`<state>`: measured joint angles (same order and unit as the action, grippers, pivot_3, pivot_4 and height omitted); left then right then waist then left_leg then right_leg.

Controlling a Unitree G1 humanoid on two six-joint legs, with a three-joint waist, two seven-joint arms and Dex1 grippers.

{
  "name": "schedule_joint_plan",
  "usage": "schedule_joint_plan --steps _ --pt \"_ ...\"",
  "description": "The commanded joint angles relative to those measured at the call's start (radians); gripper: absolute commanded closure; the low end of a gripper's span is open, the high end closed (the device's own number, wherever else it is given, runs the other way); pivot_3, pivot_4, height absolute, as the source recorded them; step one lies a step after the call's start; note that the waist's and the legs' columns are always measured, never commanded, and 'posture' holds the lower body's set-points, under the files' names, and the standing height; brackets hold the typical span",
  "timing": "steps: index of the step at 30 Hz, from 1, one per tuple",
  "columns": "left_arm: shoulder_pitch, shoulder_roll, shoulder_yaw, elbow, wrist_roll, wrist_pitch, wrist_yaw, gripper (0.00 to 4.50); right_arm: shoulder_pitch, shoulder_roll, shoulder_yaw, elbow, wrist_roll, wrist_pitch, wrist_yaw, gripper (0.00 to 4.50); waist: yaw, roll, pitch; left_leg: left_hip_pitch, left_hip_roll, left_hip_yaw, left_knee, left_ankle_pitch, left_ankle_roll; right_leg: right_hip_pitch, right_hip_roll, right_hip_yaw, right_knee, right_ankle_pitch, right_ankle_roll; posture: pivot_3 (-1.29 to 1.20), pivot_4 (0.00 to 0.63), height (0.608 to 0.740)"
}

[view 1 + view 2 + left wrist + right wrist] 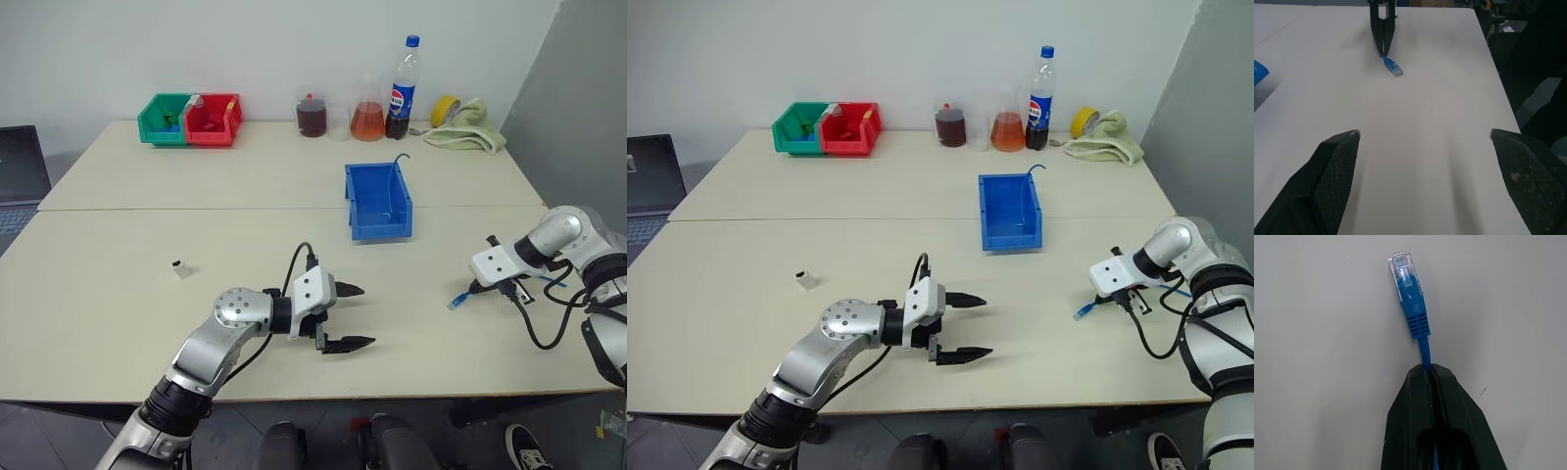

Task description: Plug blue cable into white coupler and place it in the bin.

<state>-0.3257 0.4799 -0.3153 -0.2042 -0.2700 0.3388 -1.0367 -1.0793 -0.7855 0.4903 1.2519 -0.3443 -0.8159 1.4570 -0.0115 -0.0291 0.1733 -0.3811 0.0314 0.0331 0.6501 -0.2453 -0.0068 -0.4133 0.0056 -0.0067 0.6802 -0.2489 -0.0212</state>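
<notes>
Across the table (118, 323), the bin (377, 201) sits mid-table toward the far edge. Near the front edge the left gripper (348, 315) hovers, fingers wide. By the right edge the right gripper (477, 286) pinches the blue cable (1414, 308). The white coupler (181, 267) lies toward the left edge.

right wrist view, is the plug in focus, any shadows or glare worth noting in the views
Right wrist view: clear plug of the blue cable sharp, right tool shut on the cord, no glare. Left wrist view: open left tool dark in the foreground, soft shadows on the table. Left eye view: even light, faint shadow under the bin.
</notes>
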Motion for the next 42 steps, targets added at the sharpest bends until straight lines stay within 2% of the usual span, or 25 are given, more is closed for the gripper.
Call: schedule_joint_plan --steps 1,6,10,15,21,25,32,36,42 --pt "-0.009 -0.004 0.014 -0.038 -0.016 -0.007 0.005 0.0 -0.013 0.007 -0.06 -0.003 0.046 0.047 0.051 4.48 0.0 0.0 0.0 0.0 0.0 0.0 0.0 0.0 0.0 0.0 0.0 0.0 0.0 0.0 0.0 0.0 0.15 0.74" --pt "0.066 0.004 0.065 -0.067 -0.022 -0.032 0.05 0.0 -0.027 0.14 -0.197 -0.126 0.243 0.396 0.155 4.48 -0.022 0.0 0.0 0.001 0.001 0.0 0.0 0.0 0.0 0.001 0.0 0.0 0.0 0.0 0.0 0.0 0.15 0.74" --pt "0.178 0.027 0.178 -0.129 -0.045 -0.006 0.13 0.0 0.063 0.201 -0.22 -0.402 0.334 0.629 0.145 4.48 -0.027 0.001 0.001 0.002 0.004 0.001 -0.002 0.0 0.0 0.001 0.002 0.0 0.001 0.0 -0.002 0.0 0.15 0.74" --pt "0.417 0.035 0.329 -0.272 -0.044 0.011 0.268 0.0 0.16 0.3 -0.221 -0.667 0.362 0.844 -0.008 4.48 -0.015 0.001 0.001 0.001 0.007 -0.001 -0.004 0.0 0.0 0.0 0.003 -0.003 0.0 -0.003 -0.006 0.0 0.15 0.74" --pt "0.682 -0.037 0.407 -0.419 -0.026 0.015 0.435 0.0 0.182 0.481 -0.162 -0.8 0.306 1.022 -0.204 4.48 -0.018 0.001 0.001 0.0 0.007 0.0 -0.004 0.0 -0.001 -0.002 0.002 -0.003 0.0 -0.003 -0.007 0.0 0.15 0.74" --pt "0.778 -0.074 0.42 -0.479 -0.018 0.007 0.495 0.0 0.172 0.569 -0.122 -0.803 0.28 1.066 -0.277 4.48 -0.014 0.001 0.001 0.001 0.008 -0.001 -0.004 0.0 -0.001 -0.002 0.003 -0.004 0.001 -0.003 -0.006 0.0 0.15 0.74" --pt "0.964 -0.143 0.479 -0.525 0.005 -0.057 0.585 0.0 0.168 0.689 -0.061 -0.702 0.233 1.018 -0.392 4.48 -0.018 -0.002 0.001 -0.002 0.008 0.001 -0.005 -0.001 0.0 -0.005 0.003 -0.003 -0.001 -0.004 -0.007 0.0 0.15 0.74" --pt "0.997 -0.172 0.479 -0.528 0.018 -0.079 0.616 0.0 0.142 0.728 -0.056 -0.614 0.207 0.982 -0.456 4.48 -0.019 -0.002 0.001 -0.003 0.009 0.001 -0.005 -0.001 0.0 -0.007 0.005 -0.003 0.0 -0.004 -0.008 0.0 0.15 0.74" --pt "1.0 -0.183 0.467 -0.532 0.018 -0.087 0.635 0.0 0.128 0.749 -0.058 -0.569 0.209 0.949 -0.453 4.48 -0.019 -0.003 0.001 -0.003 0.011 0.001 -0.005 -0.001 0.0 -0.007 0.007 -0.003 0.0 -0.004 -0.009 0.0 0.15 0.74"
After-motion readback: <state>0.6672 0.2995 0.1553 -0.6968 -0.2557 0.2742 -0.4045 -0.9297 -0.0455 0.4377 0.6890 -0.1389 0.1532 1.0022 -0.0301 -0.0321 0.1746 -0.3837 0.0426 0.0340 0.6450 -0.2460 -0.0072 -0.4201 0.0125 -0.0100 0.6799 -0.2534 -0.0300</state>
